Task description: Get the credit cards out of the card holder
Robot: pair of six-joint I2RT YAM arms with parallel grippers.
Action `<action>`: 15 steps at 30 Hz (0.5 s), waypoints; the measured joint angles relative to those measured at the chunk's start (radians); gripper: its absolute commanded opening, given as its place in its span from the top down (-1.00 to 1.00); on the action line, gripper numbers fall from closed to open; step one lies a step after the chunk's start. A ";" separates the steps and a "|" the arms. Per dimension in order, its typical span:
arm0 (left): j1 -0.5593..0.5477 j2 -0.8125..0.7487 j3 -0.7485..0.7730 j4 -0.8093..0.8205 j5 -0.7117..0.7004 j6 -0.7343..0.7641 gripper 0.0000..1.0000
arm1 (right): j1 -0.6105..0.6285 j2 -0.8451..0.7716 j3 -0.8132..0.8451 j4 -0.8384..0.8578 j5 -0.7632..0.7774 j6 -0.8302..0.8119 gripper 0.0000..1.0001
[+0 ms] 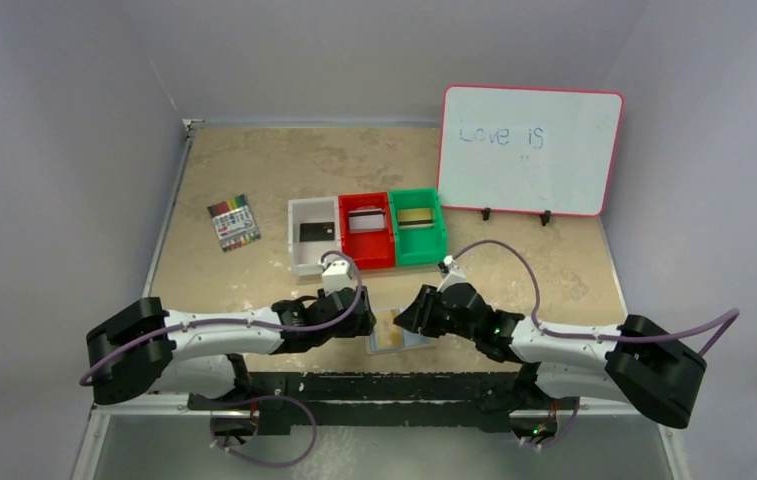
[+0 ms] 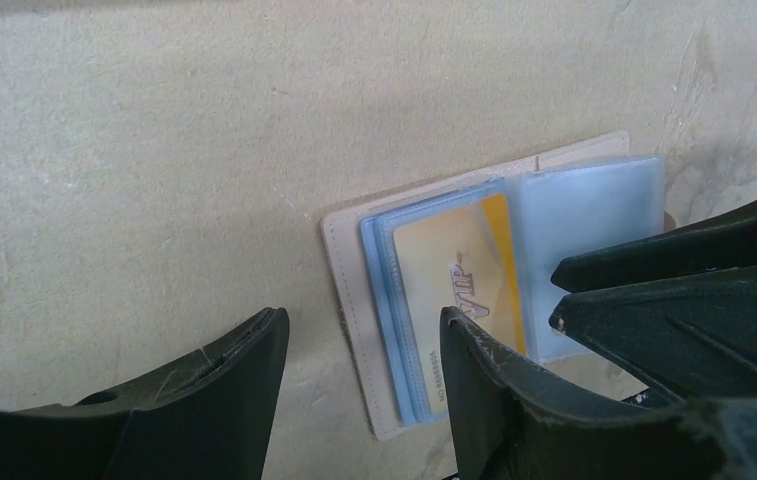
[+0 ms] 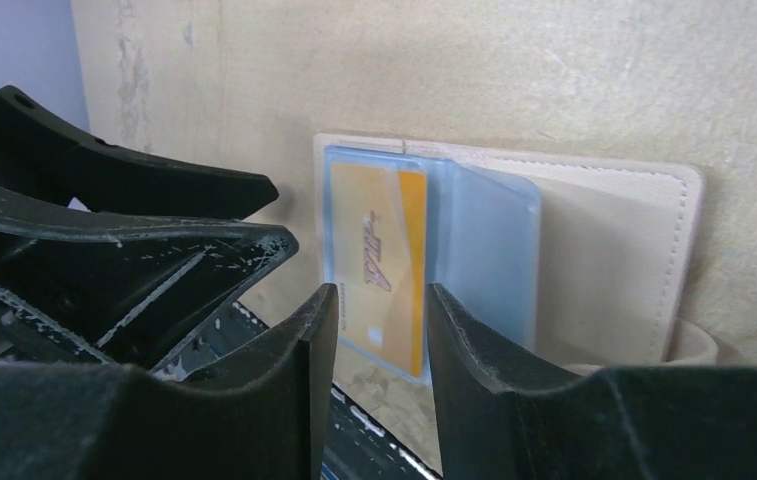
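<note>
The card holder [image 1: 400,338] lies open near the table's front edge, beige rim [image 2: 346,290] around pale blue sleeves. A gold credit card [image 2: 454,275] printed VIP sits inside a left-hand sleeve, also visible as the gold card [image 3: 379,255] in the right wrist view. My left gripper [image 2: 359,335] is open, its fingers straddling the holder's left edge just above it. My right gripper [image 3: 382,305] is open and low in front of the gold card, gripping nothing. The two grippers [image 1: 369,322] [image 1: 412,316] face each other across the holder.
Behind the holder stand a white bin [image 1: 299,240] with a black card, a red bin [image 1: 346,235] with a silver card and a green bin [image 1: 440,230] with a gold card. A marker pack [image 1: 234,223] lies far left. A whiteboard [image 1: 531,150] stands at back right.
</note>
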 measured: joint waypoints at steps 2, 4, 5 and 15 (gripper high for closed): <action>-0.002 0.016 0.008 0.008 0.008 0.001 -0.10 | -0.003 0.000 -0.011 0.002 0.000 0.007 0.22; -0.004 0.032 0.019 0.014 0.016 0.002 -0.08 | -0.006 0.000 -0.018 0.004 0.000 0.013 0.23; -0.005 0.041 0.025 0.018 0.022 0.003 -0.06 | -0.008 0.000 -0.022 0.007 -0.001 0.016 0.25; -0.012 0.100 0.047 0.045 0.061 0.013 0.12 | -0.018 0.029 -0.045 0.064 -0.026 0.025 0.36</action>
